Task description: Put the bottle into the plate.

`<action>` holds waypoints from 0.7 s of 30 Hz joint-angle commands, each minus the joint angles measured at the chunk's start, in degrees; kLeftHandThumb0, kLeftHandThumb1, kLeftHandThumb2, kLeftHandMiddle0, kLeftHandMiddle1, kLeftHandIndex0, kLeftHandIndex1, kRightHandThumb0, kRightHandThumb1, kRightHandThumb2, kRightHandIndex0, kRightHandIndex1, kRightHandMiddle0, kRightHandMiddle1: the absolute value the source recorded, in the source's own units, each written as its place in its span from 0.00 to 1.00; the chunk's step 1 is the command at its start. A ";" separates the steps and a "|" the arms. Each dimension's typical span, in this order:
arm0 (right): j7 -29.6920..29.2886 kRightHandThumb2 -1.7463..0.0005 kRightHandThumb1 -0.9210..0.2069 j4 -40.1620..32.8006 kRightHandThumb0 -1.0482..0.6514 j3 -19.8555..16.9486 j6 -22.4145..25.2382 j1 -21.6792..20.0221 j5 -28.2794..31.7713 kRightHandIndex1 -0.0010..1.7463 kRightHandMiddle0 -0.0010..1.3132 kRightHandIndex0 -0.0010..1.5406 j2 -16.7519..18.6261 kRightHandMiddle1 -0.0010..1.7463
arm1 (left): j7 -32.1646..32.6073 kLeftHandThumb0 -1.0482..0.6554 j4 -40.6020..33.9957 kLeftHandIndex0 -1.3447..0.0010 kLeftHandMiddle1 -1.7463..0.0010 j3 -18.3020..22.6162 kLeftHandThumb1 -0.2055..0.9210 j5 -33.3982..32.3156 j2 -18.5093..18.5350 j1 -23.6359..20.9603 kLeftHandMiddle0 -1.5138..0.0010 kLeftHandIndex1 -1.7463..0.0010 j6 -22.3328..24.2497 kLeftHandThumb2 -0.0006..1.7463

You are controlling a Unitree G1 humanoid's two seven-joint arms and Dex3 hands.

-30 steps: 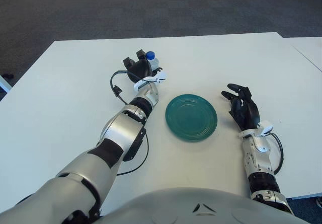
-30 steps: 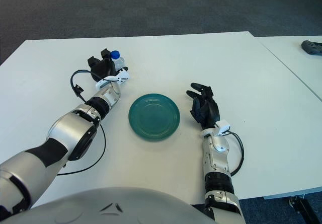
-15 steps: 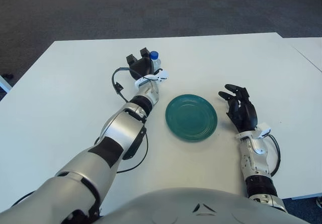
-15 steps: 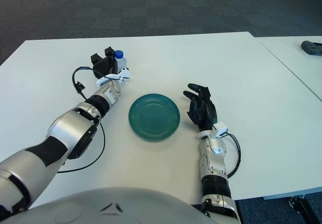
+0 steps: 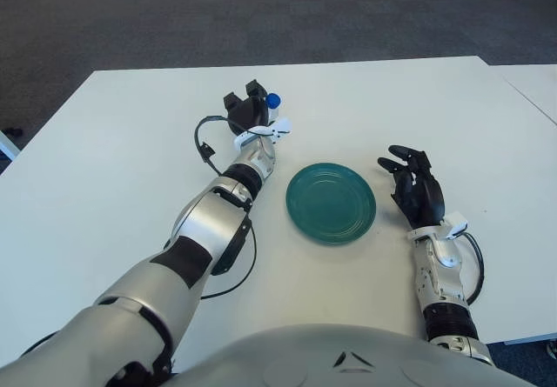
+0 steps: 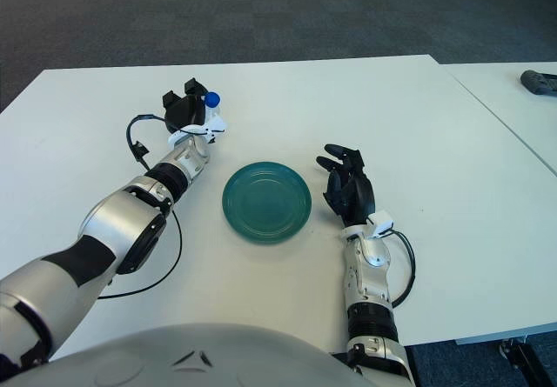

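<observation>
Here, left robot hand (image 5: 249, 110) seemingly clasping blue-capped bottle (image 5: 271, 103), round glossy teal plate (image 5: 331, 203), right robot hand (image 5: 415, 189) splayed empty

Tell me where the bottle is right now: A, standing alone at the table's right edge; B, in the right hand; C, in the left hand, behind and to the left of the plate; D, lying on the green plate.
C: the left hand is wrapped around the bottle, only its blue cap showing clearly, while the green plate holds nothing and the right hand beside the plate holds nothing.
</observation>
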 commanded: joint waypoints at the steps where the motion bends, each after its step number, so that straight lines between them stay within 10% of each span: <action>1: -0.09 0.62 0.00 4.82 0.24 0.28 -0.38 4.66 2.30 0.60 0.12 0.44 4.18 0.68 | -0.56 0.61 -0.43 0.62 0.02 1.69 0.45 -1.78 0.63 1.23 0.66 0.00 -1.78 0.76; 7: -0.50 0.61 0.00 4.62 0.25 0.07 -0.11 4.64 2.13 0.60 0.13 0.43 4.17 0.68 | -0.20 0.61 -0.63 0.63 0.02 2.73 0.46 -2.76 0.35 1.56 0.67 0.00 -3.89 0.75; 21: -0.33 0.62 0.00 4.79 0.24 0.22 -0.10 4.53 1.54 0.60 0.14 0.40 3.45 0.71 | 4.80 0.62 -11.11 0.48 0.13 0.74 0.12 -0.65 -0.25 7.18 0.37 0.00 -10.69 0.96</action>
